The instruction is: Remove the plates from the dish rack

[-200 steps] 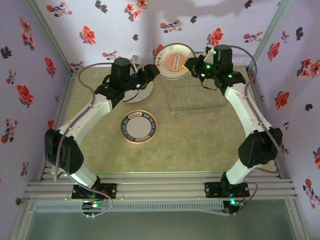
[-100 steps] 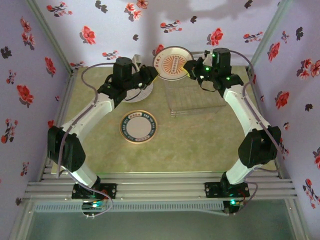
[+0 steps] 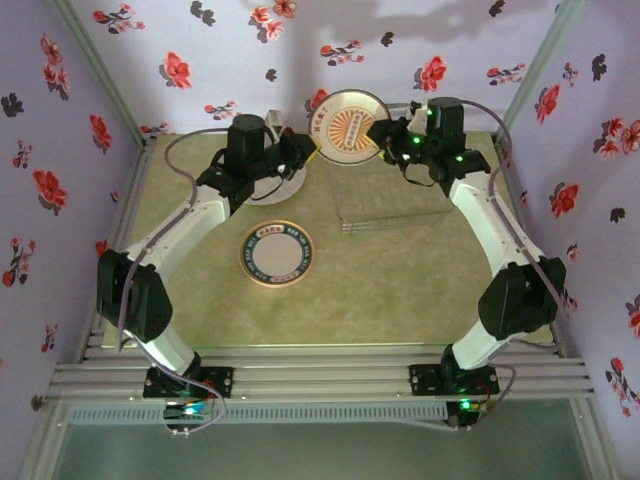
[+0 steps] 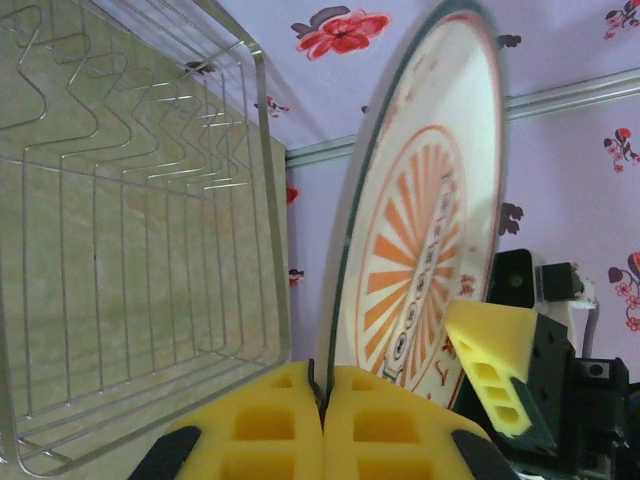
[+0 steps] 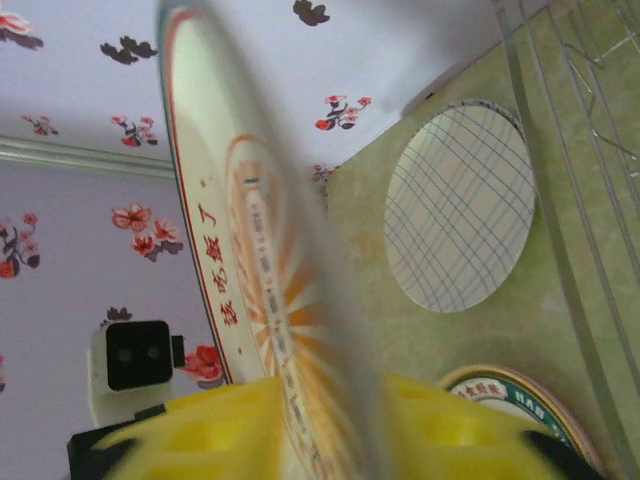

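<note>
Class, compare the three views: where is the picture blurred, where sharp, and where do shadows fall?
Right wrist view: the orange-centred plate sits so near the lens that its rim smears into a soft blur; the yellow pads are fuzzy too. Left wrist view: the same plate and the dish rack wires are crisp. Top external view: grey shadows fall across the back wall.

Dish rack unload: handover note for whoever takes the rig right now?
Left gripper: shut on the sunburst plate's rim, held roughly flat by the rack's far left corner.
Right gripper: pads either side of the same plate; grip unclear.
Done: checked plate and green-rimmed plate lie on the table.
To do: set the sunburst plate down; I see no other in the rack.
</note>
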You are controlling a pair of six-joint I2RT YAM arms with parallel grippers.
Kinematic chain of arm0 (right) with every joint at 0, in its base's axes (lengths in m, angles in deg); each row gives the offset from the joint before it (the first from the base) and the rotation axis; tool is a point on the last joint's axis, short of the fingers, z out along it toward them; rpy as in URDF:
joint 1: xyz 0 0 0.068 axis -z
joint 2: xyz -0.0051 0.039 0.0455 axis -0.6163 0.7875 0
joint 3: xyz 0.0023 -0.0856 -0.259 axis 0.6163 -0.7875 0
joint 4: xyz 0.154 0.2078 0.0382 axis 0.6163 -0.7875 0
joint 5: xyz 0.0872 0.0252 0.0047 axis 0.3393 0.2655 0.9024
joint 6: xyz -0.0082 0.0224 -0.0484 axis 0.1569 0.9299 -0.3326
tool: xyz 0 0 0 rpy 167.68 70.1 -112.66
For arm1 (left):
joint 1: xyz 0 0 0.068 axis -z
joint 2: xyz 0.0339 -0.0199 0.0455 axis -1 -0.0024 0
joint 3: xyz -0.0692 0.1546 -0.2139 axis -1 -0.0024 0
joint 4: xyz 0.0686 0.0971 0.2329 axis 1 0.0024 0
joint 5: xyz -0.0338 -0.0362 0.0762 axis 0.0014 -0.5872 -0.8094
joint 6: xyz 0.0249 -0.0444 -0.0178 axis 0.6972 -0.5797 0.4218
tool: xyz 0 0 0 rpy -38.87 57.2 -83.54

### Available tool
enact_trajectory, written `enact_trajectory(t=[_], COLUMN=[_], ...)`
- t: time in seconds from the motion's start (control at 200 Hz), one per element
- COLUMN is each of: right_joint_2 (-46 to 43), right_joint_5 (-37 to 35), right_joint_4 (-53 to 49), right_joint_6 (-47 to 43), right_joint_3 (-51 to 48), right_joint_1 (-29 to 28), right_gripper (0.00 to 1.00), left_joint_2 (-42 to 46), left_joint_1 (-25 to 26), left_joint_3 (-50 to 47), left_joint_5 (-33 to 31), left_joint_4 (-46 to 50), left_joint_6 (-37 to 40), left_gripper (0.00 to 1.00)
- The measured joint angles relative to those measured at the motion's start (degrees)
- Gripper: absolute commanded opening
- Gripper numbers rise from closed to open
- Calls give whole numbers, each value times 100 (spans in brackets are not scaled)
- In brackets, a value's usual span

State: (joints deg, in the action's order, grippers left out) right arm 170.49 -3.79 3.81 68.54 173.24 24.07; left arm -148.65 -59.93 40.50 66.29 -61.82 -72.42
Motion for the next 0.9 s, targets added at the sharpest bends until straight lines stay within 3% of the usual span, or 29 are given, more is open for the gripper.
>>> enact_trajectory(t=[0.14, 0.54, 0.9], right_joint_2=[-155, -208, -1021], right_joint_5=[-120, -431, -1502], right_joint_4=[-297, -793, -1274], right_joint_6=[-293, -758, -2024], right_joint_3=[11, 13, -177], right_joint_1=[-4, -33, -337], right_gripper=[58, 65, 71], left_joint_2=[42, 461, 1316], left_joint_1=[-37, -190, -555], left_joint_3=[-116, -708, -1517], left_joint_5=[31, 39, 48], left_joint_4=[-90, -334, -2], left_joint_6=[76, 68, 50], left_gripper=[0, 0, 0])
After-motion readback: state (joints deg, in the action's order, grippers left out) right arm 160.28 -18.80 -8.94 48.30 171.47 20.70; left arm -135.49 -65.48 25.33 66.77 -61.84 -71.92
